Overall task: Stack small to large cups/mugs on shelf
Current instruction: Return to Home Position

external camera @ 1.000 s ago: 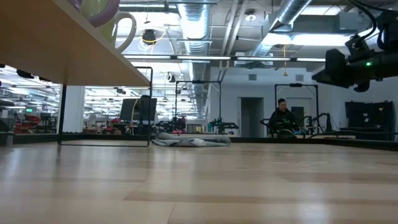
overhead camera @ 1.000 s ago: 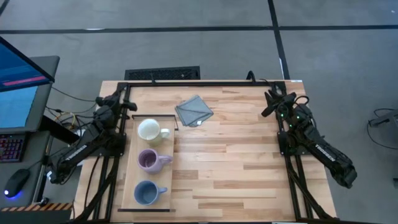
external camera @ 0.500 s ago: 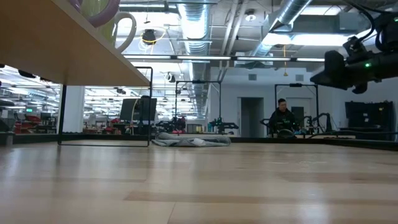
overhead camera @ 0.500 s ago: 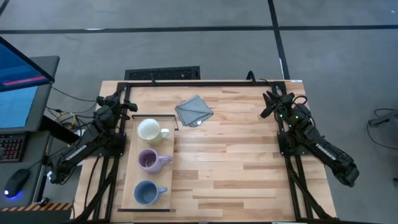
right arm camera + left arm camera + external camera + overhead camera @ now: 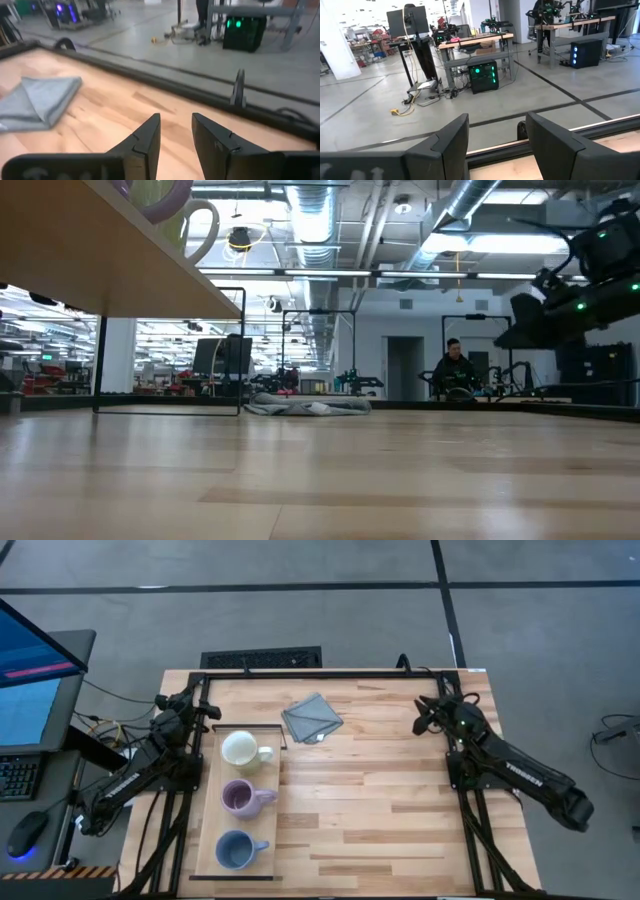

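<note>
Three mugs stand upright in a row on the pale-wood shelf (image 5: pixel 210 840) at the table's left, handles toward the right: cream-white (image 5: pixel 240 750) farthest, purple (image 5: pixel 238 798) in the middle, grey-blue (image 5: pixel 235 851) nearest. In the low view the shelf (image 5: pixel 100 265) shows from below on thin dark legs, with the cream mug's handle (image 5: pixel 200 225) above it. My left gripper (image 5: pixel 200 708) waits open and level at the table's far left corner, its fingers (image 5: pixel 450 145) apart with nothing between them. My right gripper (image 5: pixel 424 720) hangs open over the table's far right part, tipped slightly down.
A folded grey cloth (image 5: pixel 312 717) lies on the plank tabletop at the far middle, also seen as a grey cloth (image 5: pixel 42 100) ahead of my right gripper. A dark frame (image 5: pixel 330 674) runs along the table's far edge. A person (image 5: pixel 456 370) sits in the room beyond.
My right gripper has sunk and tipped a little downward while reaching toward the table's left, mostly in the last half second. Its finger gap looks the same.
</note>
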{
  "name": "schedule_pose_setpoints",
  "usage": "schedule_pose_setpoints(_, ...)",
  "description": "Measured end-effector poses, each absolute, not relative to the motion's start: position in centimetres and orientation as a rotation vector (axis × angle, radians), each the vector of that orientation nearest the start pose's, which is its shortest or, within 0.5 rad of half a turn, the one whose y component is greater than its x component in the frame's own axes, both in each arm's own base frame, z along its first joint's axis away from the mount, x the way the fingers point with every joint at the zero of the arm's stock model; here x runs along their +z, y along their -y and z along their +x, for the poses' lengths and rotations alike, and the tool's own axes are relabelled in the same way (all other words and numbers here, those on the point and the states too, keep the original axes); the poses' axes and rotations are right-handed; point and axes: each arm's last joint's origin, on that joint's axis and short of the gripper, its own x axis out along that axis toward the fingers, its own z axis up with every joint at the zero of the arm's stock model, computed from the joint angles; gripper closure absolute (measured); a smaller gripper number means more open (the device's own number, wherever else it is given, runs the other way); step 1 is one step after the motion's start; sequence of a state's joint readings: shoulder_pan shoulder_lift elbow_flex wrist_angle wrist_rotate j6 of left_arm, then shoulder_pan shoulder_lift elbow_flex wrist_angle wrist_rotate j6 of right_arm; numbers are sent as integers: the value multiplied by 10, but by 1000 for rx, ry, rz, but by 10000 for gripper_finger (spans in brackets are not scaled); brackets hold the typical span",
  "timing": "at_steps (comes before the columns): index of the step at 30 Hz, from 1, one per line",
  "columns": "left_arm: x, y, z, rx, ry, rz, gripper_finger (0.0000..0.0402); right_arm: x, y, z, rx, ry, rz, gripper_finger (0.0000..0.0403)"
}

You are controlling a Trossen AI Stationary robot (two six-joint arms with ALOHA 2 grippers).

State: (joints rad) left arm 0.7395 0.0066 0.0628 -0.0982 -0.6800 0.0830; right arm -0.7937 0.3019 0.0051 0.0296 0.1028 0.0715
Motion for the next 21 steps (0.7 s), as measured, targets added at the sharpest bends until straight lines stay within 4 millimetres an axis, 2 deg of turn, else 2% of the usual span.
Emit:
schedule_pose_setpoints(10, 175, -72, 52, 1416, -106, 67, 212, 140, 84, 79, -905, -241, 186, 269)
schedule_pose_setpoints(16, 175, -72, 52, 1416, -106, 67, 212, 163, 87, 81, -897, -66, -16, 269)
schedule_pose_setpoints(21, 175, -72, 52, 1416, -106, 67, 212, 180, 86, 81, -897, 114, -76, 269)
